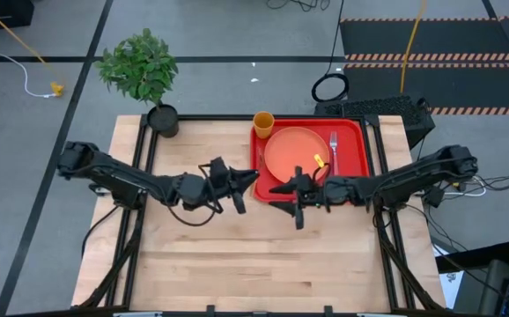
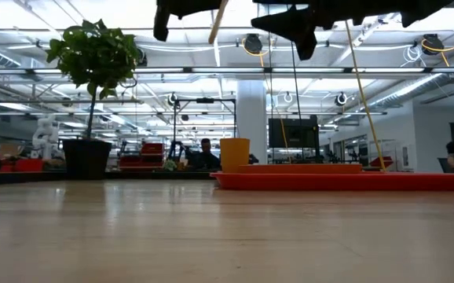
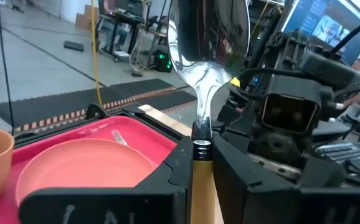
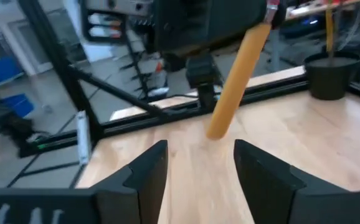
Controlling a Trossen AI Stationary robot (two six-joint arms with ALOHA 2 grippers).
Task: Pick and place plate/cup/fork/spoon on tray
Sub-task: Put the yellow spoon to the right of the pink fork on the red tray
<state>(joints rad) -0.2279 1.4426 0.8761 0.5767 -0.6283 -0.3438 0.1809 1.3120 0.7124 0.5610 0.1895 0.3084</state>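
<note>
We are looking down on a wooden table (image 1: 237,255) where two dark robot arms are meeting near the middle. The left gripper (image 1: 244,182) is hanging above the wood just beside the left rim of the red tray (image 1: 357,132), and its fingers are clamping the spoon (image 3: 208,68) by the orange handle, with the silver bowl rising clear of them. From table height, we are seeing that handle as a pale slanted stick high in the air.

The right gripper (image 1: 283,191) is hovering over the tray's near left edge, facing the left one, with its two fingers (image 4: 146,171) spread apart and holding nothing. The spoon handle's end is hanging just beyond that gap.

On the tray, the salmon-orange plate (image 1: 291,151) is lying flat. The fork (image 1: 334,151) is lying on the tray floor to the plate's right, tines pointing to the far side. The amber cup (image 1: 263,122) is standing upright at the tray's far left corner; whether it is resting inside the rim, we cannot quite tell. A potted plant (image 1: 144,70) is sitting at the table's far left corner.
</note>
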